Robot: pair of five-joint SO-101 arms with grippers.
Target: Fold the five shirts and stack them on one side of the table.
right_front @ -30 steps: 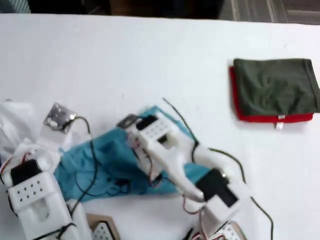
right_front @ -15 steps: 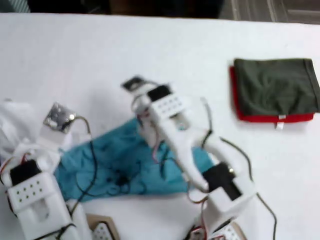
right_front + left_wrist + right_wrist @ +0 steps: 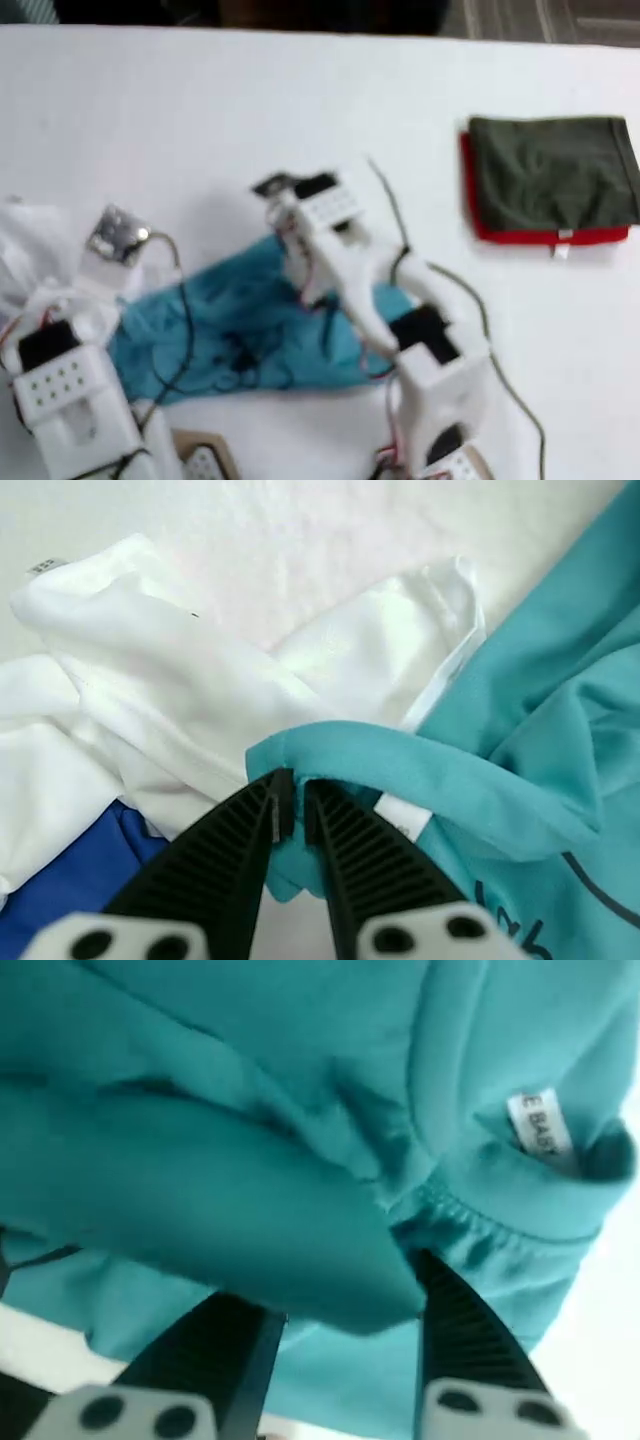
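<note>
Your left gripper (image 3: 297,798) has its black ribbed jaws pinched almost together on a rolled hem of the crumpled teal fabric shirt (image 3: 540,710). A rumpled white shirt (image 3: 160,670) lies against the teal shirt, partly under that hem, and a bright blue cloth (image 3: 60,890) sits on the white shirt's far side from it. Your right gripper (image 3: 338,1290) stands with its jaws well apart, a thick teal fold hanging between them, and the teal shirt's collar with its small white tag (image 3: 540,1125) just past them. From the high camera, you have the teal shirt lying on the white table (image 3: 250,100), your right arm (image 3: 350,270) over one end of it and your left arm (image 3: 60,385) at the other. Well apart from the teal shirt, a folded dark green shirt (image 3: 550,170) rests on a folded red shirt (image 3: 540,237).
</note>
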